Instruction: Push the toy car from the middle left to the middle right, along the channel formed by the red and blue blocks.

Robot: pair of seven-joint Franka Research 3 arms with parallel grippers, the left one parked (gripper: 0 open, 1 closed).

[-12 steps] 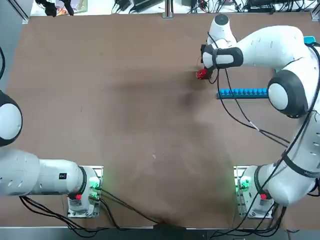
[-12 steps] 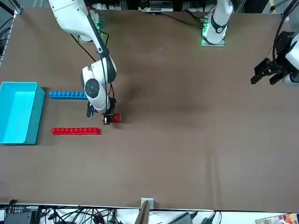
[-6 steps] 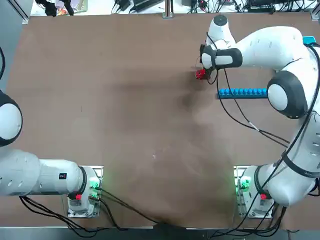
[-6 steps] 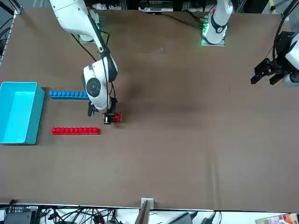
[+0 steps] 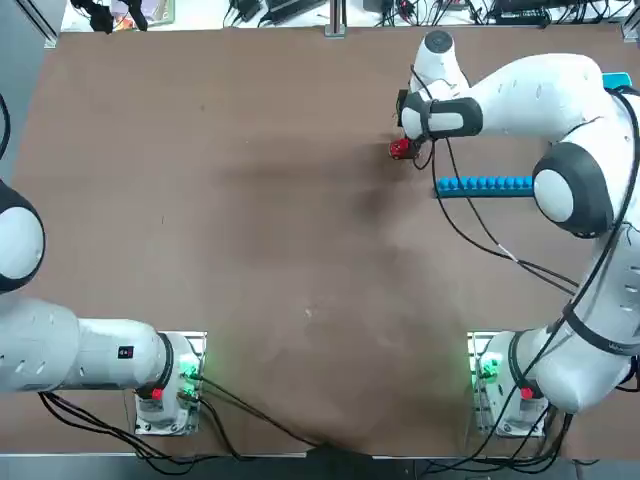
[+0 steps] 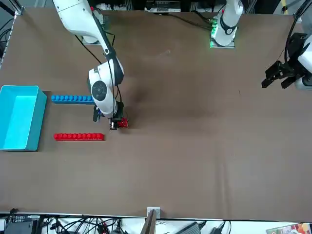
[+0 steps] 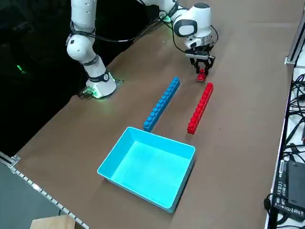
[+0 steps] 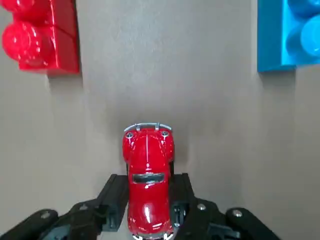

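The right gripper [image 8: 148, 220] is closed around the rear of the toy car [image 8: 148, 177], set low on the table just outside the channel's [image 8: 167, 60] open end. The car's nose is pointed straight between the red block [image 8: 42, 32] and blue block [image 8: 290, 32], so the push is judged to run along the car's own long axis.

This is a robotics lab: a wide, plain brown desk [image 5: 250, 200] carries two white jointed robot arms bolted to metal base plates [image 5: 170, 395] that glow with green indicator lights. Tangles of black cables [image 6: 73, 225] and dark electronic boxes [image 7: 289, 183] line the desk's edges, and thin cables run along the working arm [image 5: 520, 95] itself. The only props are bright toy pieces, such as a light-blue open plastic box [image 7: 147, 167].
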